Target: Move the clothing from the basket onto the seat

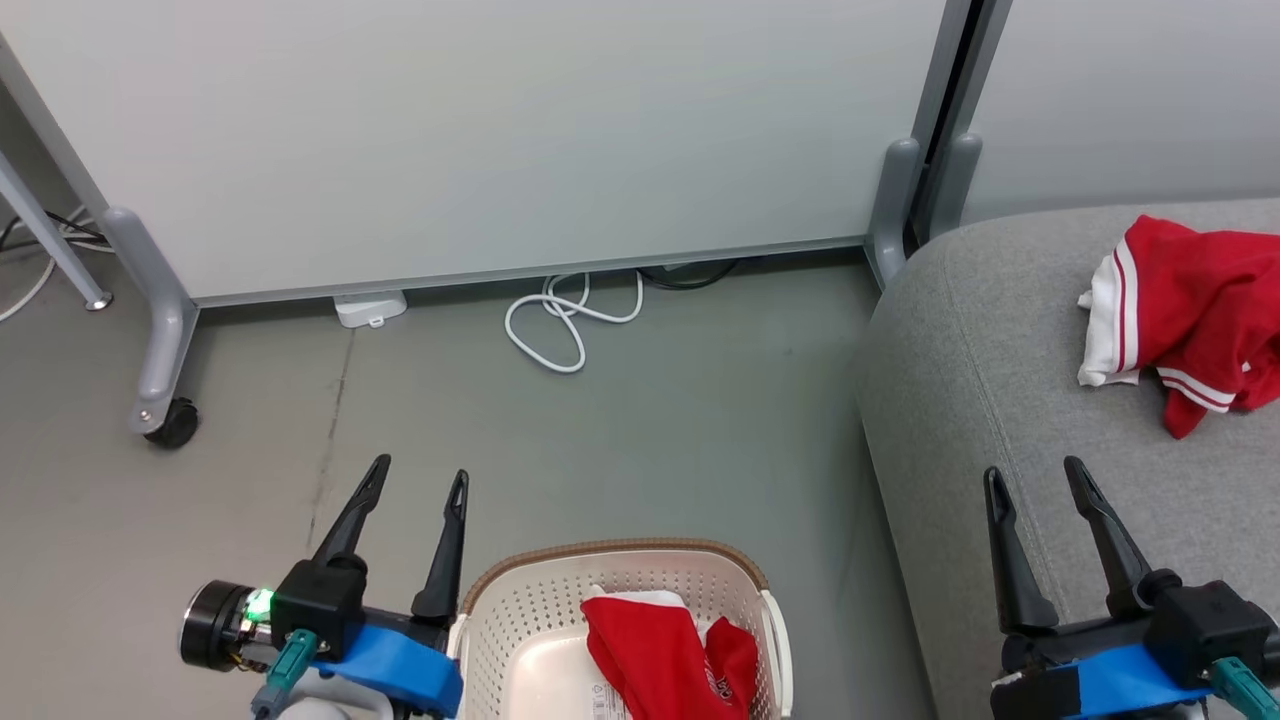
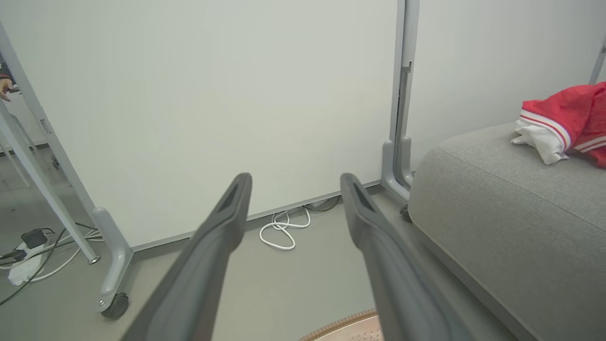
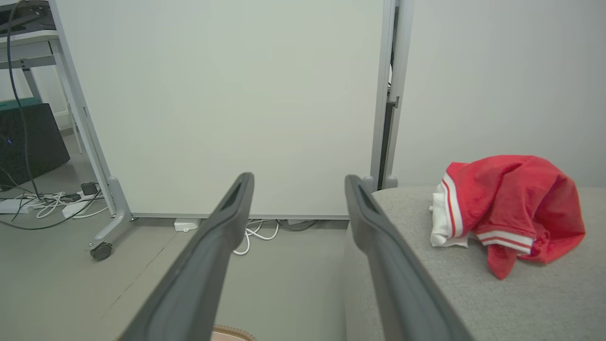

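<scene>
One red garment (image 1: 1195,315) with white trim and stripes lies crumpled on the grey sofa (image 1: 1000,400), at the right; it shows too as the garment (image 2: 565,121) and garment (image 3: 509,210). A second red garment (image 1: 670,655) lies inside the cream basket (image 1: 520,610) with the brown rim, on the floor at the bottom centre. My left gripper (image 1: 418,478) stands open just left of the basket, holding nothing. My right gripper (image 1: 1035,472) stands open above the sofa's front part, below the garment there. In the wrist views the left gripper (image 2: 293,182) and right gripper (image 3: 298,182) are both empty.
A white partition (image 1: 480,140) on wheeled grey legs (image 1: 160,340) stands behind. A coiled white cable (image 1: 565,320) and a small white box (image 1: 370,308) lie on the grey floor at its foot. More cables and a power strip (image 2: 23,265) lie at the left.
</scene>
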Controlling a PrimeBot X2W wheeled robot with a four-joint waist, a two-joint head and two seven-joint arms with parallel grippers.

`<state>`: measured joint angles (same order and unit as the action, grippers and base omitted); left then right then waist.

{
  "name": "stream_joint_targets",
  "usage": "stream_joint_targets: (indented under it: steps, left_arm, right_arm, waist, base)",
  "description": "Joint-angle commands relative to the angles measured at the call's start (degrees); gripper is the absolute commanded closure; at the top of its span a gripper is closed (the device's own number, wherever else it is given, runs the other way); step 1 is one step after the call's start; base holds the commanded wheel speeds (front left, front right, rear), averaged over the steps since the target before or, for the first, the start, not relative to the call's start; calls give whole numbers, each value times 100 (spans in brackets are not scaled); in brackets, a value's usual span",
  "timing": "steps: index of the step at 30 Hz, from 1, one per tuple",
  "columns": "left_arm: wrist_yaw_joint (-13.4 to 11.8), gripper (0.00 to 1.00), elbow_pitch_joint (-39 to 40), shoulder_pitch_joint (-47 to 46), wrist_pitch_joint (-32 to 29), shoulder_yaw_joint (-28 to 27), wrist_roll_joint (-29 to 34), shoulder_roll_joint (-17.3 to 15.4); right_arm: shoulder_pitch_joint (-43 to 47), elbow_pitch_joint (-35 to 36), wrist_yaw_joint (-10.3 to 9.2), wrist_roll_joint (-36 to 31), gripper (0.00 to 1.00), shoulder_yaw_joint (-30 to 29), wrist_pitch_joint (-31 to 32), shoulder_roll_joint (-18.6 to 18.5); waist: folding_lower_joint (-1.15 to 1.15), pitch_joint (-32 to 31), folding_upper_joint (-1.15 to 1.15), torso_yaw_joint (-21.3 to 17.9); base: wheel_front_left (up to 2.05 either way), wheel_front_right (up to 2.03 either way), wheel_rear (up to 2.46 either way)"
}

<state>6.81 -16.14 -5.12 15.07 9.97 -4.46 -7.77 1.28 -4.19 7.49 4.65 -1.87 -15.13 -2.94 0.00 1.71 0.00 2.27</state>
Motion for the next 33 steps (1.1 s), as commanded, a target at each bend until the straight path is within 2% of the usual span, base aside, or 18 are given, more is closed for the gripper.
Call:
stream_joint_targets:
  steps: [1,9,17,33]
  left_arm:
    - [30,0,-110,-180,16,104,37,-65]
    - [73,0,-832,-815,16,703,31,-203]
    - [62,0,-1613,-1548,16,1432,-312,-267]
    - [64,0,-3590,-2887,15,2504,-880,-263]
  right_arm:
    - [-118,36,1,-47,0,27,-2,7]
    - [-505,108,1,-162,0,206,-2,6]
    - [-1032,189,1,-195,0,373,-2,-61]
    - [-1858,488,1,-224,0,603,-3,-78]
  waist:
    - [0,82,0,-20]
    - [0,612,0,-206]
    - [0,1321,0,-471]
    - [0,2767,0,-929]
  base:
    - [0,0,0]
    - [0,0,0]
    - [0,0,0]
    - [0,0,0]
